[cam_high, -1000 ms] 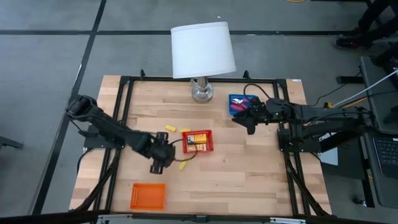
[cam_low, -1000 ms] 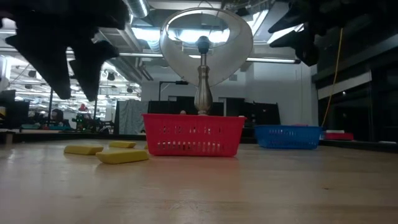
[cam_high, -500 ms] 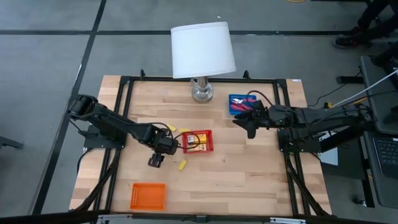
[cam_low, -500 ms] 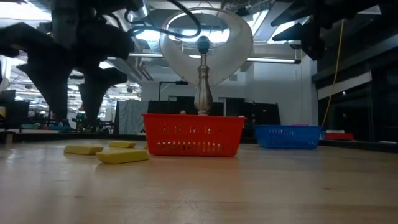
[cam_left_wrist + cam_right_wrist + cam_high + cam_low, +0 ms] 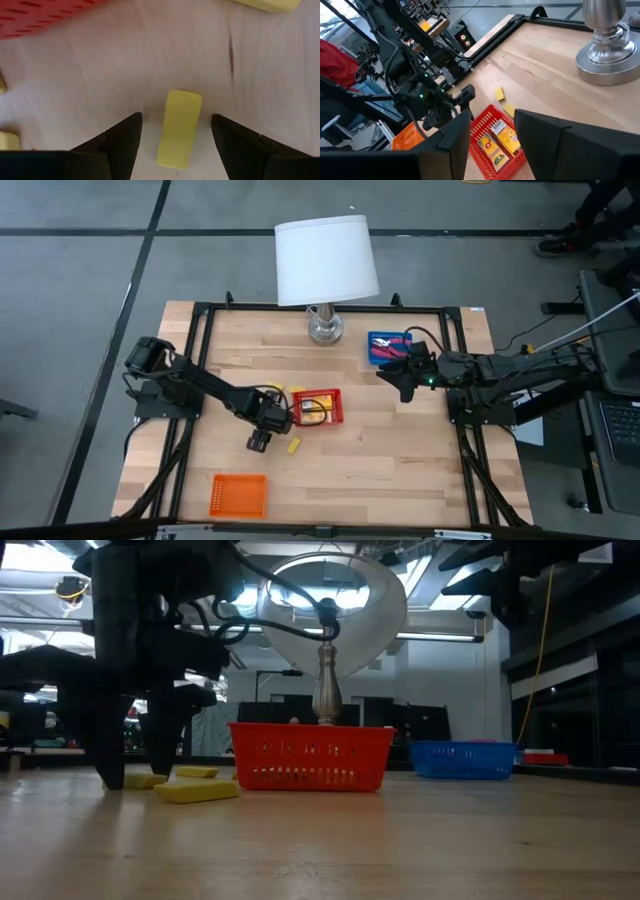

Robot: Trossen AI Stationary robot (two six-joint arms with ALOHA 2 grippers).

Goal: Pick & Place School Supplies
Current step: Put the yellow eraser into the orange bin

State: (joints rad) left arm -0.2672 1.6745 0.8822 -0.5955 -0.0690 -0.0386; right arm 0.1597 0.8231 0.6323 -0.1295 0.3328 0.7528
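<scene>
My left gripper is open and points down at the table, just left of the red tray. One pale yellow block lies flat between its fingers, touching neither; the low view shows it there too, but the gripper hides it from above. Three more yellow blocks lie on the wood. Two orange-yellow pieces lie in the red tray. Pink-handled tools lie in the blue tray. My right gripper hovers open and empty beside the blue tray.
A white-shaded lamp stands on its silver base at the far edge. An orange tray sits by the near left corner. Bare wood stretches between the red tray and the table's right and near edges.
My left gripper has come down from well above the table until its open fingers stand at the tabletop on either side of a yellow block, and its wrist has swung a little toward the red tray. The blocks have stayed put.
</scene>
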